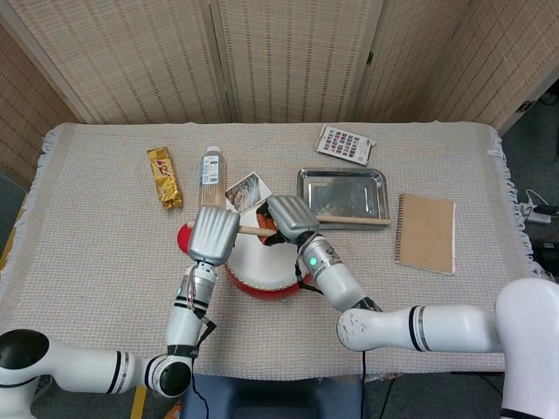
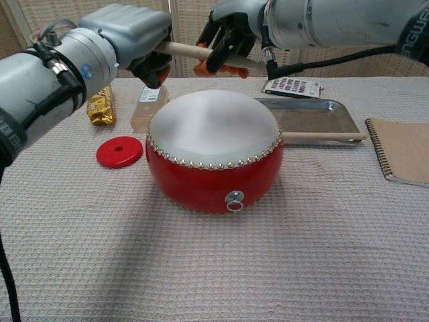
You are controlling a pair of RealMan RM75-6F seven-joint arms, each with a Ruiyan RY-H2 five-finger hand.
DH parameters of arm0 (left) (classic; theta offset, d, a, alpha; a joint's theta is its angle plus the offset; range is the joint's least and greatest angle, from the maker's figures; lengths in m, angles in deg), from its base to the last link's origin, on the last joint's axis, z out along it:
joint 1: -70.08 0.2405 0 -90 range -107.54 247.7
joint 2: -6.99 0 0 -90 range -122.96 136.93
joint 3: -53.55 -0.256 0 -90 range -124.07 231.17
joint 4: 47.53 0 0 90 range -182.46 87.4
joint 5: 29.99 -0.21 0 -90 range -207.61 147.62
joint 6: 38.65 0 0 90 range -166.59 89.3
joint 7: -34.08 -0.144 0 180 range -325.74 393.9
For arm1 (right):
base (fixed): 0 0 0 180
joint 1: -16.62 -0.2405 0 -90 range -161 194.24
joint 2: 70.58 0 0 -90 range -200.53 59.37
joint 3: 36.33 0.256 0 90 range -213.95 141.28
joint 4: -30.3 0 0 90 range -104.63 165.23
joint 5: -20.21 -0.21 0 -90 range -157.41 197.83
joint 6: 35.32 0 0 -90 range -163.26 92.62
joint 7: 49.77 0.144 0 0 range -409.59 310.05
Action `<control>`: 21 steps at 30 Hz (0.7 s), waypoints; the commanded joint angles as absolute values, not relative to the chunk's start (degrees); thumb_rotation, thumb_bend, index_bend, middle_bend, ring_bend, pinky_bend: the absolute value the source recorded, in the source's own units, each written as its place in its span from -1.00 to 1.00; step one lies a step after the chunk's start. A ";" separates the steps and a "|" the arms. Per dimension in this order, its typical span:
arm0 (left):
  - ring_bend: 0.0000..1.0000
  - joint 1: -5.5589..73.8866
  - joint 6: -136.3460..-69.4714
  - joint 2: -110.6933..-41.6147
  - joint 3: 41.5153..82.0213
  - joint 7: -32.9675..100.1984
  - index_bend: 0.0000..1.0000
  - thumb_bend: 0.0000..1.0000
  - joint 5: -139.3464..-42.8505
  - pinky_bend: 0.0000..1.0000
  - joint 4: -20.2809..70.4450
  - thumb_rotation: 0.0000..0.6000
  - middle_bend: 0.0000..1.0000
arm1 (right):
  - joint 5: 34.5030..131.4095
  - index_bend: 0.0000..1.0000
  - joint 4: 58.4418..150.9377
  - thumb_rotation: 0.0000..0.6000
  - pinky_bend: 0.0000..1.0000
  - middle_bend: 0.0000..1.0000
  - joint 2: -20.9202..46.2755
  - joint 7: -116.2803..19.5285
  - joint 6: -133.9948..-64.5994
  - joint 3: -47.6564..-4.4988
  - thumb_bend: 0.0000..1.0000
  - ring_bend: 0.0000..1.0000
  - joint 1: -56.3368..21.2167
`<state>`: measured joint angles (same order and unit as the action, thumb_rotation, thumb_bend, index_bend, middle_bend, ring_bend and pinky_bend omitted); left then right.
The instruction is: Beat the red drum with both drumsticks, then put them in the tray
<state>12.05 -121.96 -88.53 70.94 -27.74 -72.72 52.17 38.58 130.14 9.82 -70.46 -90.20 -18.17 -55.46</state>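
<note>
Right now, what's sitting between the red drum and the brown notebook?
In both views, the metal tray lies between the red drum and the brown notebook, with a drumstick resting along the tray's near rim.

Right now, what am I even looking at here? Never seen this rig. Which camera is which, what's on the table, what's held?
It is a two-armed robot with human-like hands, steered remotely. One picture looks down from its head, the other looks forward from its chest.

On the cloth-covered table sits a red drum. Around it lie a metal tray with one drumstick resting along its near edge, a notebook, a colour card, a bottle, a gold snack bar, a photo and a red disc.

The left hand holds a second drumstick above the drum. The right hand is curled beside that stick; whether it grips it is unclear.
</note>
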 commanded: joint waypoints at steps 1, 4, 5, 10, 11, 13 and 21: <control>0.50 12.11 -121.81 -88.37 70.84 -27.77 0.12 0.42 -73.10 1.00 52.10 1.00 0.59 | 39.22 1.00 130.03 1.00 0.48 0.72 9.92 -70.15 -90.02 -18.08 0.04 0.52 -54.99; 0.41 12.22 -121.80 -88.29 70.66 -27.69 -0.01 0.41 -73.75 1.00 52.18 1.00 0.47 | 39.82 1.00 130.10 1.00 0.48 0.72 9.96 -69.56 -89.70 -17.78 0.04 0.52 -54.47; 0.35 12.26 -121.78 -88.25 70.62 -27.71 -0.07 0.39 -73.86 1.00 52.28 1.00 0.41 | 40.00 1.00 130.08 1.00 0.48 0.72 9.98 -69.46 -89.64 -17.73 0.04 0.52 -54.35; 0.04 12.29 -121.59 -87.95 70.53 -27.93 -0.33 0.34 -74.62 0.78 52.56 1.00 0.07 | 40.54 1.00 130.04 1.00 0.50 0.73 10.19 -69.46 -89.54 -17.56 0.04 0.54 -54.00; -0.03 12.30 -121.54 -87.94 70.56 -27.91 -0.39 0.32 -74.67 0.70 52.58 1.00 0.00 | 40.53 1.00 130.07 1.00 0.50 0.73 10.21 -69.46 -89.52 -17.49 0.04 0.54 -53.96; -0.15 12.28 -121.44 -87.98 70.54 -28.04 -0.49 0.29 -74.79 0.55 52.55 1.00 -0.13 | 40.56 1.00 130.02 1.00 0.50 0.73 10.27 -69.59 -89.57 -17.39 0.04 0.54 -53.92; -0.70 12.28 -120.57 -87.71 70.62 -27.92 -0.93 0.09 -75.02 -0.10 52.65 1.00 -0.67 | 40.72 1.00 129.78 1.00 0.51 0.74 10.66 -69.97 -89.62 -17.20 0.04 0.54 -53.72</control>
